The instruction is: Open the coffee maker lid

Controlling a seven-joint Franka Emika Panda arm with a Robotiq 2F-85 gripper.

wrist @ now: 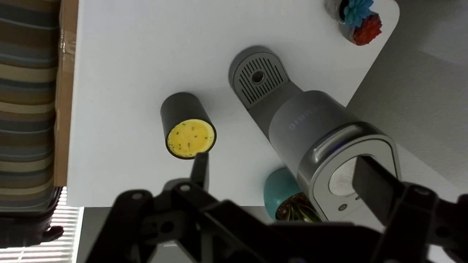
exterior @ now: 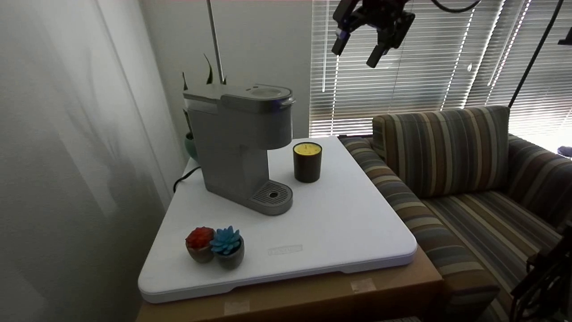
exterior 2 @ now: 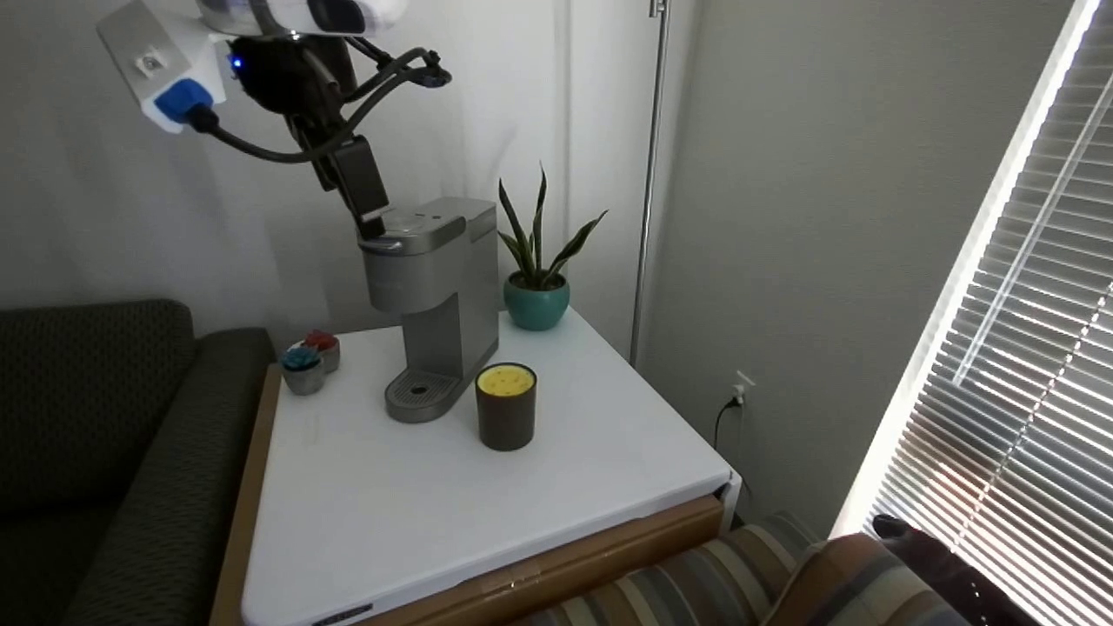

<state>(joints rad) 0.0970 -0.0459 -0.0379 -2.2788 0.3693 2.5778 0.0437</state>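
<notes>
Since the lid point(exterior: 255, 99) is seen seated flat on top of the coffee maker point(exterior: 230, 147), the task is judged to be at the approach: nothing of the opening itself is done. What is left, by that reading, is for the gripper point(exterior: 354, 56) to be brought to the front handle point(exterior: 287, 102), for a hold or an upward push to be found there, and for the lid to be swung up. The jaws are spread apart, and nothing is held between them. The machine is stood upright on the white tabletop point(exterior: 339, 219), with its drip base point(exterior: 272, 206) near the yellow-topped dark jar point(exterior: 307, 165). In an exterior view the fingertips point(exterior: 377, 54) are shown well apart from the lid, a clearance that is concealed where one finger point(exterior 2: 358, 178) is seen overlapping the lid's front edge, also in an exterior view; from that angle alone, contact could be wrongly assumed. By the wrist view, the gap between both fingers is shown, and the front lettering point(wrist: 300, 117) and the lid's round window point(wrist: 342, 179) are brought out more plainly, the window being partly covered by a finger. The black cord point(exterior: 184, 179) behind the machine is caught only in an exterior view, while the potted plant point(exterior 2: 536, 304), partly hidden by the machine elsewhere, is shown almost whole in an exterior view.
</notes>
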